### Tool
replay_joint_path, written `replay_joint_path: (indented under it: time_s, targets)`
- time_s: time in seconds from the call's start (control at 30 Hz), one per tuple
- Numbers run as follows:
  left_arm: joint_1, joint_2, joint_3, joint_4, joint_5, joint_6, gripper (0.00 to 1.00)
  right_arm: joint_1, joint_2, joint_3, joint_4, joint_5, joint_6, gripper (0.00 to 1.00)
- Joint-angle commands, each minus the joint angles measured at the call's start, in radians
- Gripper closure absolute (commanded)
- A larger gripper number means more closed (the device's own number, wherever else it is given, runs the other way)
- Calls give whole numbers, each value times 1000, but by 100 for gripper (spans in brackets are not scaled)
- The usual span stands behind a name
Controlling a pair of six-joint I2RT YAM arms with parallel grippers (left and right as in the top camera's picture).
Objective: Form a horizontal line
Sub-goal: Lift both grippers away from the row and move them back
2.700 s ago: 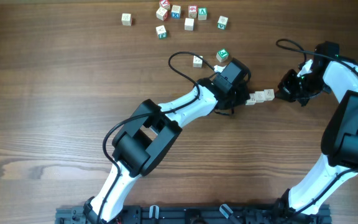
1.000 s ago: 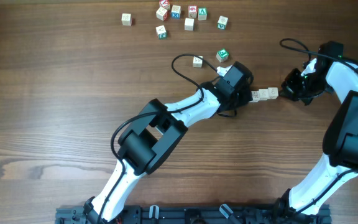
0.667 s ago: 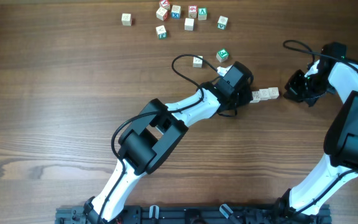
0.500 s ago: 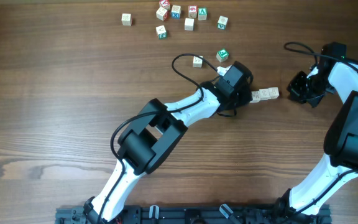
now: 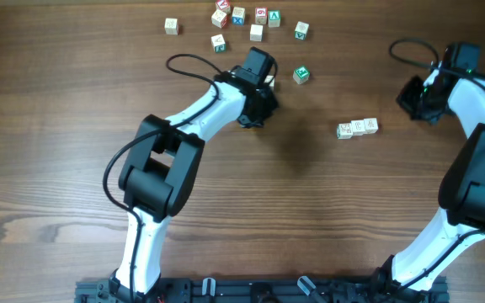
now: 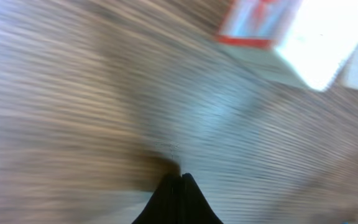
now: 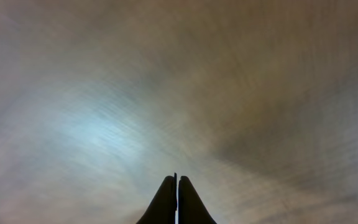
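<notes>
Wood-grain bench point(image 5: 57, 126), brown, carries every item we list.

1. Lone cube point(image 5: 171, 26): pale, at the far edge, a little left of the main group.
2. Scattered cubes point(image 5: 238, 15): a loose group at the far edge, with red, green and blue marks on their tops.
3. Left arm point(image 5: 200, 114): white and black, reaching diagonally up towards that group.
4. Left gripper point(image 6: 180, 180): fingers pressed together with nothing between them. In the blurred wrist view we see the black tips meet over bare wood. A red-marked cube point(image 6: 291, 37) lies ahead, to the upper right.
5. Green-marked cube point(image 5: 301, 75): alone, just right of the left wrist.
6. Horizontal line point(image 5: 358, 128): three pale cubes touching side by side, the right end slightly higher. It lies on open wood between the two arms, nearer the right one and apart from both grippers.
7. Right gripper point(image 7: 176, 182): fingers pressed together and empty, over bare, blurred wood. From overhead we place it near the bench's right edge, up and to the right of the line.
</notes>
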Motion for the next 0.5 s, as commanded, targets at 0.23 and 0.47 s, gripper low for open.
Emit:
replay_joint_path:
  time_s: [0.23,0.47]
  targets:
    - [-48,-29,-29,-74,-144,-26,96,153,-4,235,57,-66,-174,95]
    - [-80,-29,-29,-75,-189,-25,91,297,4,235,84,149,-206,95]
